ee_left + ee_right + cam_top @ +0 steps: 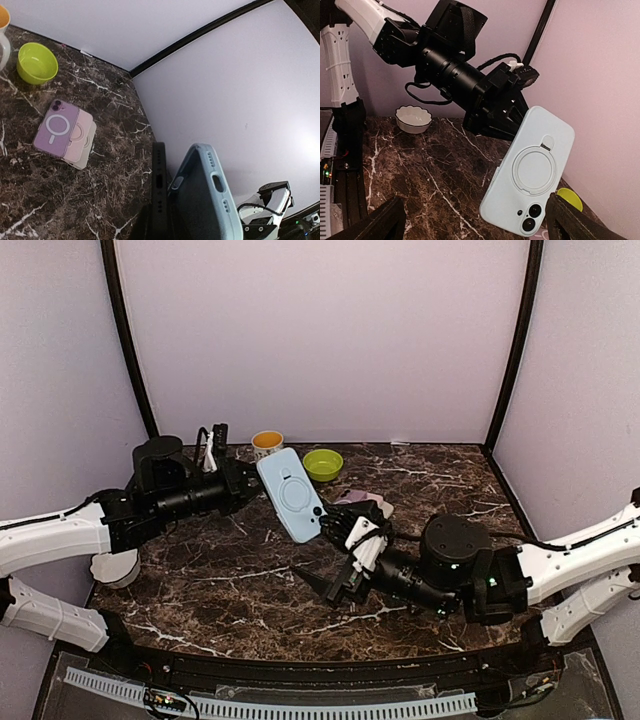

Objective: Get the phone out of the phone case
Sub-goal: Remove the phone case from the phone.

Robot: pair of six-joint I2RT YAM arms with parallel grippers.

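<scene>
Phone case (291,495), pale blue with a ring on its back, is held clear of the table (230,585), well above the marble, with the phone apparently seated inside: camera lenses show through the cut-out in the right wrist view. Left gripper (248,486) is clamped on the case at the end away from the lenses; the left wrist view shows the case edge-on beside one black finger. Right gripper (348,558) holds nothing; its fingers (380,227) stand spread wide, one at each lower corner of its own view. Long axis of the case runs from the left gripper down and across toward the right gripper, lens end leading, back face turned toward the right wrist camera. The lens end lies just ahead of the right jaws and roughly centred between them, slightly above, not touching. Judgement: right arm is the free one and the nearer to the unsupported end, so the coming move turns on closing that short gap along the long axis. Two spare cases (65,132) lie flat on the table, partly overlapping
</scene>
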